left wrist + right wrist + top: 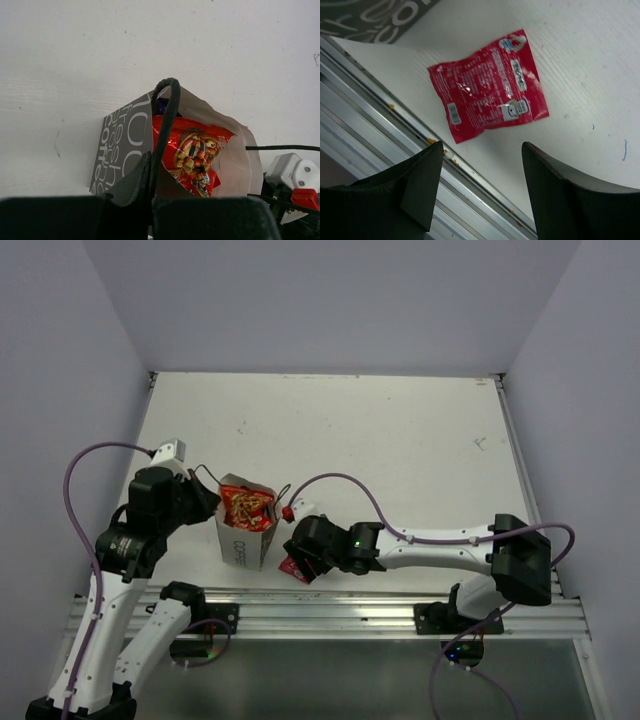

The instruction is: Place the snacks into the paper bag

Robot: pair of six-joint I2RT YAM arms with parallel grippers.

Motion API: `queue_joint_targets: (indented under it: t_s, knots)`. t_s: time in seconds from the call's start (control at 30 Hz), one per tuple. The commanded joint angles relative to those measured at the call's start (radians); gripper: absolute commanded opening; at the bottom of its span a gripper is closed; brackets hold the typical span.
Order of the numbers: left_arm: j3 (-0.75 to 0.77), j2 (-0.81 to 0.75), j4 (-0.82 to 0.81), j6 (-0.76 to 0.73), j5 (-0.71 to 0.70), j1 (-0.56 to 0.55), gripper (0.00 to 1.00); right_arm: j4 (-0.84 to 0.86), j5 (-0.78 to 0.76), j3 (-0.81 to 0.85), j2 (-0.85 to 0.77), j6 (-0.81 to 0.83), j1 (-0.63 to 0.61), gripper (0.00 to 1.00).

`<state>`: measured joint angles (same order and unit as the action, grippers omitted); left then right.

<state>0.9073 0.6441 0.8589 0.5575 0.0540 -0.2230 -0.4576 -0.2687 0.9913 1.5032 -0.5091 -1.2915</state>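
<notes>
Top external view: the paper bag [243, 540] stands upright near the near edge of the tabletop [400, 440], toward its near-left corner. The left pincer [207, 498] is at the bag's left rim. The right pincer [303, 554] hangs just beside the bag over the pink-red sachet [289, 568], which is not yet bagged. Because arm and bag are so close, a careless lift could knock the bag. Left wrist view: the left pincer [150, 205] is clamped narrow on the bag's rim at the cord handle [167, 115]. The red chip bag [197, 155] fills most of the mouth, with a sliver of the purple packet [161, 105] behind the handle. Little free opening is left, so a dropped sachet may lodge on top and slide out. A pull on the handle could tilt the bag or tear the paper. Right wrist view: the right pincer [481, 150] is spread wide and holds nothing. The sachet [487, 85] lies flat on the tabletop, just beside the metal rail [380, 130] along the near edge. A flat, glossy film gives poor purchase, so the fingers [420, 175] may skid. They could also strike the rail or push the sachet off the near edge.
</notes>
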Motion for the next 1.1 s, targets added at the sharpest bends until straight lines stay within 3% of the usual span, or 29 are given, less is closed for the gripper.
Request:
queue_joint_targets:
  t_s: [0.0,0.3,0.7,0.8,0.83,0.9,1.07]
  knots:
    - [0.038,0.000,0.074,0.004,-0.043,-0.001,0.00,0.131,0.005,0.067,0.037,0.027,-0.014,0.68]
    - [0.018,-0.038,0.152,0.024,-0.049,-0.001,0.00,0.229,0.036,0.037,0.164,0.060,-0.014,0.68]
    - [0.024,-0.043,0.163,0.024,-0.049,-0.003,0.00,0.275,-0.038,-0.040,0.287,0.075,-0.015,0.65]
    - [0.022,-0.040,0.150,0.024,-0.046,-0.001,0.00,0.266,-0.041,-0.066,0.285,0.070,-0.015,0.34]
    - [0.022,-0.038,0.147,0.024,-0.048,-0.003,0.00,0.254,-0.040,-0.069,0.273,0.070,-0.017,0.19]
    - [0.013,-0.034,0.134,0.024,-0.040,-0.001,0.00,0.226,-0.052,-0.069,0.250,0.073,-0.017,0.03]
    - [-0.005,-0.027,0.100,0.027,-0.029,-0.001,0.00,0.038,-0.135,-0.054,0.035,0.072,-0.017,0.00]
